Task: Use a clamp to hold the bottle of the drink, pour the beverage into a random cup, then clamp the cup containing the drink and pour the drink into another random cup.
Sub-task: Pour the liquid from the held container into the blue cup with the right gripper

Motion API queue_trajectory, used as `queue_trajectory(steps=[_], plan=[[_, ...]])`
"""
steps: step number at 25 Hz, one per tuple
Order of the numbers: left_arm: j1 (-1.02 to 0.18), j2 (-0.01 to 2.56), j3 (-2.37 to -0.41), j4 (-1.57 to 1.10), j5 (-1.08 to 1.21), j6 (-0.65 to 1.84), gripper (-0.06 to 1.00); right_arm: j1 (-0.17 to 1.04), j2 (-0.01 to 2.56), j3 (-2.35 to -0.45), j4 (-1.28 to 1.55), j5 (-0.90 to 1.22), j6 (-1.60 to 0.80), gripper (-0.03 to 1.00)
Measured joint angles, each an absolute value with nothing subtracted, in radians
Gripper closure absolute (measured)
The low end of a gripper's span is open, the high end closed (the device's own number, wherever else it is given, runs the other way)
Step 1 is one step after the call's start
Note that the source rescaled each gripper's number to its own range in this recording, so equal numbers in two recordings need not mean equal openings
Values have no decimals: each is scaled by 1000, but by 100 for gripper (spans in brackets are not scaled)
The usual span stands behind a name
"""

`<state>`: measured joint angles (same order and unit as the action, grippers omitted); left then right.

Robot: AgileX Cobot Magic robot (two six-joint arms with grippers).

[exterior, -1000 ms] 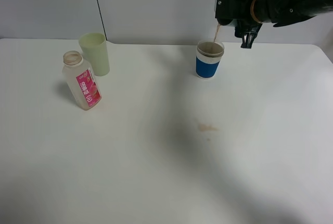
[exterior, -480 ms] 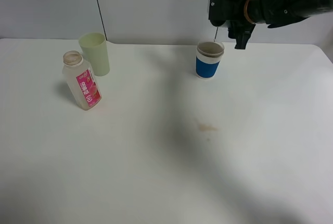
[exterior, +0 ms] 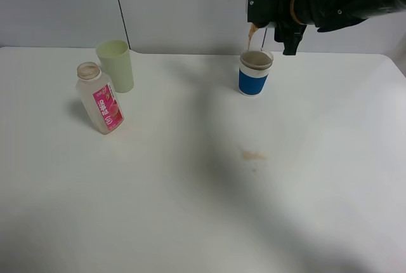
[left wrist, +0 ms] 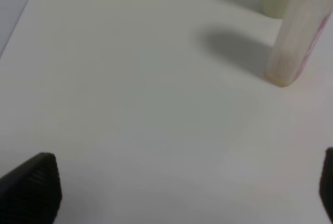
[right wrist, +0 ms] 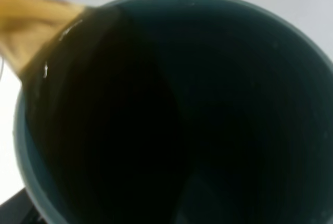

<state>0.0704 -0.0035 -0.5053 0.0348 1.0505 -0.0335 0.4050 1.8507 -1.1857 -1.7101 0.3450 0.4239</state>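
Shifted leftward and tipped further, the right clamp point(exterior: 269, 14) pinches the teal cup point(right wrist: 218, 78), spilling brown beverage point(exterior: 250, 37) into the blue-banded cup point(exterior: 255, 73); the emptied bottle point(exterior: 99, 98) stands by the yellow-green tumbler point(exterior: 116, 65), left gripper point(left wrist: 177, 193) spread.

table point(exterior: 190, 209): white, small brown stain point(exterior: 254, 155) | wall point(exterior: 184, 6): pale grey, dark vertical seam point(exterior: 120, 6)
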Motion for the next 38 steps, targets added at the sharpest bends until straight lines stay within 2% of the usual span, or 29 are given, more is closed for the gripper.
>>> queue_trajectory(steps=[38], plan=[[70, -3, -505, 35, 1050, -33, -6, 413, 1851, -1186, -1709, 470, 144, 97]])
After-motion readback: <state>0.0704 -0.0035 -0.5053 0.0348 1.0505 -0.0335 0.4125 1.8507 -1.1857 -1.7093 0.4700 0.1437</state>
